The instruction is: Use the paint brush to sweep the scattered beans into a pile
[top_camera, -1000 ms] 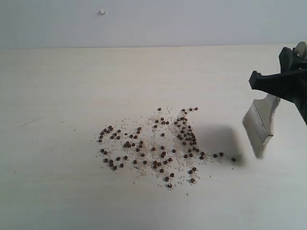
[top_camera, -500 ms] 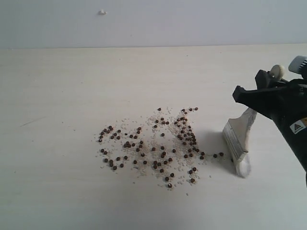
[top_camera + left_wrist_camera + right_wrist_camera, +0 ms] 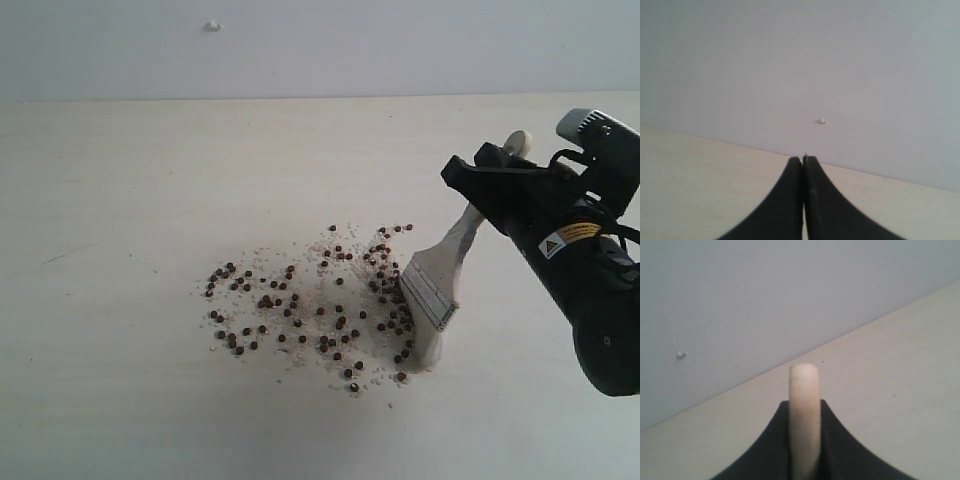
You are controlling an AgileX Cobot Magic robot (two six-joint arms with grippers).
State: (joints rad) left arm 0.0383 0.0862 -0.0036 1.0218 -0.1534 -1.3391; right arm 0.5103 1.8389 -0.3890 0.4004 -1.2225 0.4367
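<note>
Right gripper (image 3: 482, 185): black fingers (image 3: 771, 450) pinched narrow on the rounded pale wooden handle (image 3: 804, 400) of the paint brush (image 3: 447, 262), with the handle end poking out past them. Left gripper (image 3: 803, 164): tapered black tips pressed flat together, holding nothing, above bare table.

Brush tilted. Flat silver ferrule (image 3: 428, 292); whitish bristles (image 3: 428, 345) splayed on the surface at the right edge of the beans (image 3: 300, 312). Beans small, round, dark reddish-brown, loosely strewn mid-table among fine whitish grains (image 3: 300, 270).

Table (image 3: 120, 200) pale and matte with a faint wood grain. Plain grey-white wall (image 3: 320, 45) behind it, with one small white speck (image 3: 213, 25).

A second ago the brush hung raised off to the right. It has since travelled left, and the few stragglers trailing right of the patch no longer lie there.
</note>
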